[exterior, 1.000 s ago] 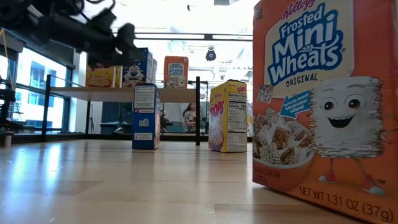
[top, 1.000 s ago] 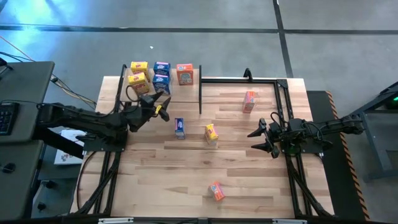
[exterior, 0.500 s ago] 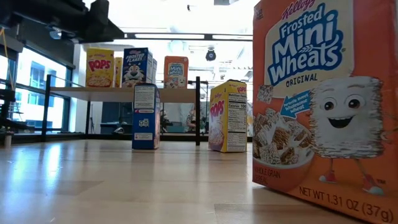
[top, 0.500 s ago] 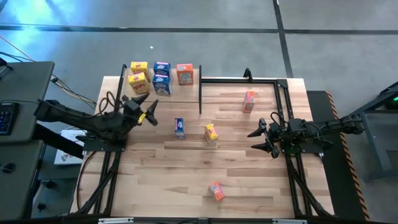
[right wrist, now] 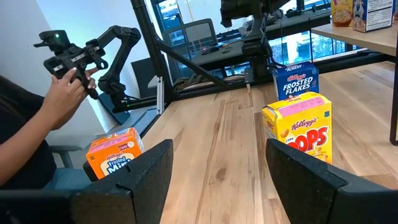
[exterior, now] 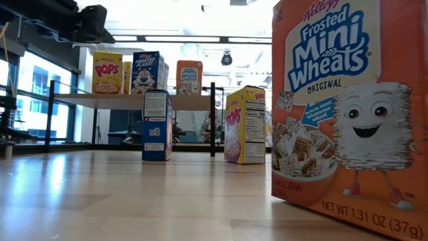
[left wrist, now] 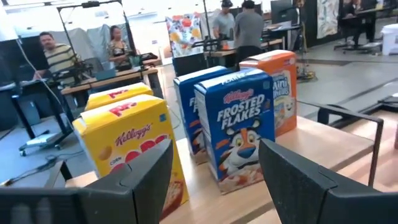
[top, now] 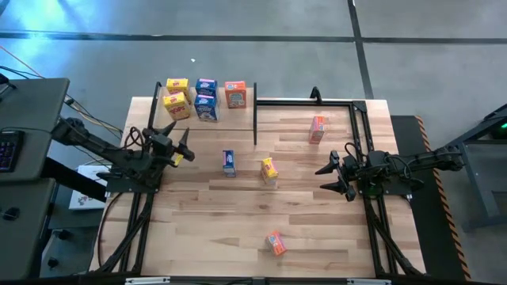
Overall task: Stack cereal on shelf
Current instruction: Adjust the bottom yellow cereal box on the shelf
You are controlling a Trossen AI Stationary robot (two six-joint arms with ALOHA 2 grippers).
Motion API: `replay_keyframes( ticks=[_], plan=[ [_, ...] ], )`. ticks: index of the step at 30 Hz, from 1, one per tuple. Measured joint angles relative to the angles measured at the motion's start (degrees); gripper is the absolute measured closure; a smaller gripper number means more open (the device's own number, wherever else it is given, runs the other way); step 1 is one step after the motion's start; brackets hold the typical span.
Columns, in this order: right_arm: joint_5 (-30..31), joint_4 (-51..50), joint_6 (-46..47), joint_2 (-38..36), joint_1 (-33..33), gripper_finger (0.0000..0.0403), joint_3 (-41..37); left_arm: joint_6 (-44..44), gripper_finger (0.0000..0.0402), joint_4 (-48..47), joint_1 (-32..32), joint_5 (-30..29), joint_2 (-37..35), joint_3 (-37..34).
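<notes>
Five small upright boxes, two yellow (top: 176, 96), two blue (top: 206, 99), one orange (top: 235, 94), stand on the shelf (top: 210, 119) just beyond my parted, empty left fingers (top: 176, 141); four remain on the tabletop (top: 238, 214).

Wood, card and metal
Pale planked wooden tabletop (top: 238, 214), faintly glossy; small printed cardboard cereal boxes (top: 205, 99); thin black metal shelf posts (top: 254, 123)

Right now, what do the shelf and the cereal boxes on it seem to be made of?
The shelf: light wood planks, matte with visible grain, on thin black posts that look like metal. The cereal boxes: printed cardboard, apparently, with crisp folded edges and a slight sheen.
</notes>
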Motion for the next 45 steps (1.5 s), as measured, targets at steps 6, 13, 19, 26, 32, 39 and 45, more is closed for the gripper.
replay_keyframes(
  ticks=[6,13,19,26,32,39,45],
  plan=[
    [0.0,-0.07,0.0,0.0,0.02,0.0153,0.01,-0.08,0.0172,-1.55,0.42,-0.13,-0.05,0.02],
    [0.0,-0.22,0.0,0.0,0.02,0.0153,0.0,-1.75,0.0172,-1.55,3.7,-0.15,-0.07,0.02],
    [0.0,-0.72,0.0,0.0,0.01,0.0153,0.0,-1.78,0.0172,-1.59,6.69,-0.13,-0.07,0.02],
    [0.0,-1.29,0.0,0.0,0.01,0.0153,0.0,-1.77,0.0172,-1.61,11.05,-0.11,-0.07,0.02],
    [0.0,-1.33,-0.01,0.0,0.02,0.0153,0.0,-1.74,0.0172,-1.62,13.48,-0.12,-0.07,0.02],
    [0.0,-1.32,0.0,0.02,0.02,0.0153,0.01,-1.72,0.0172,-1.89,15.82,-0.11,-0.07,0.02],
    [0.0,-1.33,0.0,0.0,0.01,0.0153,0.01,-1.73,0.0172,-1.89,17.48,-0.11,-0.07,0.02]
  ],
)
